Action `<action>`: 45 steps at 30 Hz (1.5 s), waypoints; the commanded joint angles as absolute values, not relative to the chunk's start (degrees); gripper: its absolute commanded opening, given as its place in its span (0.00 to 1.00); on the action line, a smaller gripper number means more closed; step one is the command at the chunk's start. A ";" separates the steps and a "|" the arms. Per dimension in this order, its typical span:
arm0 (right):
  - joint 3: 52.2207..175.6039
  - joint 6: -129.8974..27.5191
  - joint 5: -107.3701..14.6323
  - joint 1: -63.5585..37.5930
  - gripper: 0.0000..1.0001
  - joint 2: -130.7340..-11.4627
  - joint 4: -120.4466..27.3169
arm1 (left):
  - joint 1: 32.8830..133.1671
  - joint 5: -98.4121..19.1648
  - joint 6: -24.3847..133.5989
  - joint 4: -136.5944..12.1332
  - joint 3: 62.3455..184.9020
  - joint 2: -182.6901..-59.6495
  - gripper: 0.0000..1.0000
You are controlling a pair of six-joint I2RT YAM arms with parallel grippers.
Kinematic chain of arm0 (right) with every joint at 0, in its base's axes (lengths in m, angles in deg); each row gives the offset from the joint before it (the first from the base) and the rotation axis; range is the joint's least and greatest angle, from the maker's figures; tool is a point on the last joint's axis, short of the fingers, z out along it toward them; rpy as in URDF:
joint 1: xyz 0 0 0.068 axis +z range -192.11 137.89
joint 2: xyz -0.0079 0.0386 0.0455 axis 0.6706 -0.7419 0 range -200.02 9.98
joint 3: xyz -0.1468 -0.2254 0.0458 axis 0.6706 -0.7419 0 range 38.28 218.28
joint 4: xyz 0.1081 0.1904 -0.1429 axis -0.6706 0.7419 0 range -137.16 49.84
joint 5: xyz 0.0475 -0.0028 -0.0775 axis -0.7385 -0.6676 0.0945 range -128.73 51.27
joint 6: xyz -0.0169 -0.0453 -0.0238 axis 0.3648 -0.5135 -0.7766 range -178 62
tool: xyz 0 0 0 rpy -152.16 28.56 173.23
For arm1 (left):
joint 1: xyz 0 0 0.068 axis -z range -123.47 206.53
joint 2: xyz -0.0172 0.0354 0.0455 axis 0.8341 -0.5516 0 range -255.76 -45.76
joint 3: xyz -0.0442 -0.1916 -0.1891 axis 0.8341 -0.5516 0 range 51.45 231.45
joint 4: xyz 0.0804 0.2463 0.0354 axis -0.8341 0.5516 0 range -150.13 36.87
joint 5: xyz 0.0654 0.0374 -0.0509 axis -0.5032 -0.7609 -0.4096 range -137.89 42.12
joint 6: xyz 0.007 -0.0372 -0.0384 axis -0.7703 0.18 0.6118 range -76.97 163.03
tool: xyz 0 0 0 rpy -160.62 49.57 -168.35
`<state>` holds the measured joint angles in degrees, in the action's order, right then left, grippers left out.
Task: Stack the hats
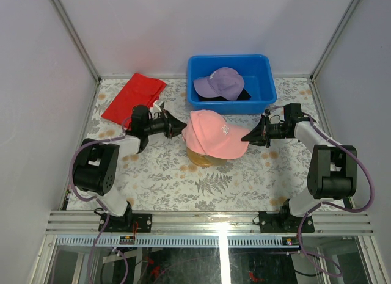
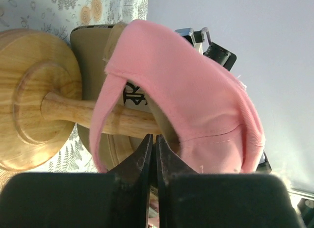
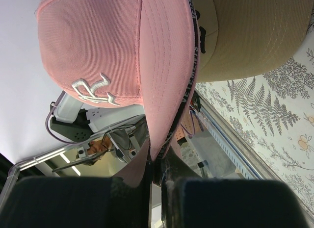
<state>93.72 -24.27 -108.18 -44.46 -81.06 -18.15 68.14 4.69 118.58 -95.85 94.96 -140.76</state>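
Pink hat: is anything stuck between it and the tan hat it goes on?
Nothing visible is. The pink hat already lies directly over the tan hat, which sits on the wooden stand. The right gripper pinches the pink hat's brim. The left gripper is shut at its back edge.

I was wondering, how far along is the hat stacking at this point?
Done: the pink cap sits over the tan cap on the wooden stand. In hand: the right pincer grips its brim, the left pincer is shut at its back. Left: the purple cap and black cap lie in the blue bin.
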 commanded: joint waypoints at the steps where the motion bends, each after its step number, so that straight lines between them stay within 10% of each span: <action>1: 93.93 -26.12 -99.37 -44.83 0.00 -81.86 -15.51 | 66.68 3.87 118.85 -100.77 91.08 -139.97 0.00; 26: 97.01 -35.46 -85.80 -46.06 0.00 -90.72 -6.10 | 61.37 3.68 104.44 -96.04 79.98 -144.05 0.00; 38: 101.79 -38.64 -78.71 -46.06 0.10 -93.17 -2.71 | 61.36 3.96 102.20 -95.80 79.32 -148.17 0.00; 45: 101.37 -38.80 -79.48 -45.98 0.32 -92.09 -3.29 | 60.54 3.51 106.11 -97.17 80.25 -139.71 0.03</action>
<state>101.76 -35.63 -95.33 -44.92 -91.23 -5.60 61.45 3.86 104.67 -95.17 79.35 -146.23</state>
